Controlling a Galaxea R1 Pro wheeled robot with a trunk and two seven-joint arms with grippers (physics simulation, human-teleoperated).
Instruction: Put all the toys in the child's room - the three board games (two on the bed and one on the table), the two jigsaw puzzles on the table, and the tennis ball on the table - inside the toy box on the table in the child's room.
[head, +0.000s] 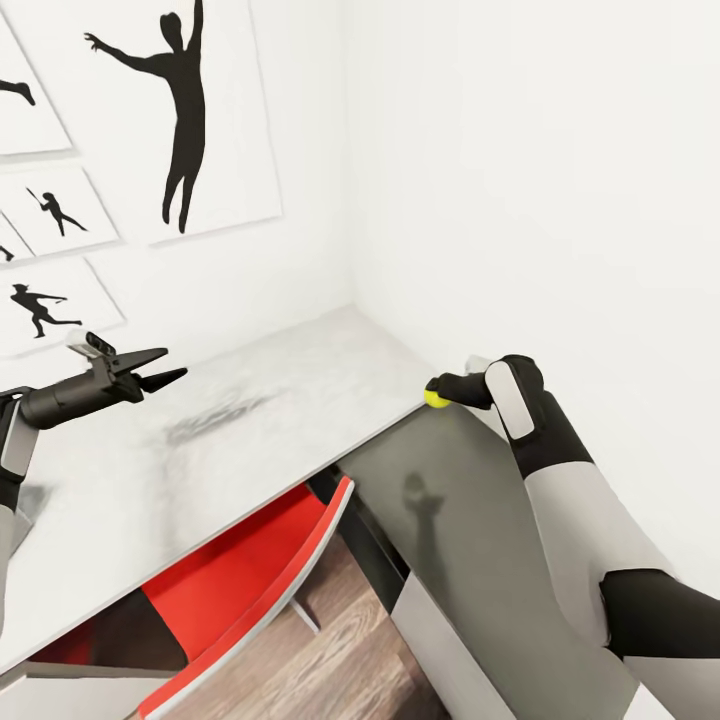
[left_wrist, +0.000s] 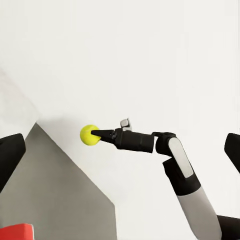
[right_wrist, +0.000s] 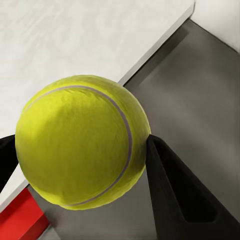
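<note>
The yellow-green tennis ball (head: 435, 398) hangs in the air over the edge between the pale table top (head: 250, 420) and its lower dark grey wing (head: 470, 520). My right gripper (head: 437, 391) is shut on it. Close up, the ball (right_wrist: 82, 140) sits between two black fingers (right_wrist: 175, 190). The left wrist view shows the same ball (left_wrist: 90, 135) held at the right arm's tip (left_wrist: 99, 134). My left gripper (head: 172, 370) hovers above the table's left part, its jaws open with nothing between them. The toy box, board games, jigsaw puzzles and bed are out of view.
A red chair (head: 260, 570) is tucked under the table, above the wood-plank floor (head: 340, 660). White walls meet in a corner behind the table, with black sports-silhouette pictures (head: 170, 110) on the left wall.
</note>
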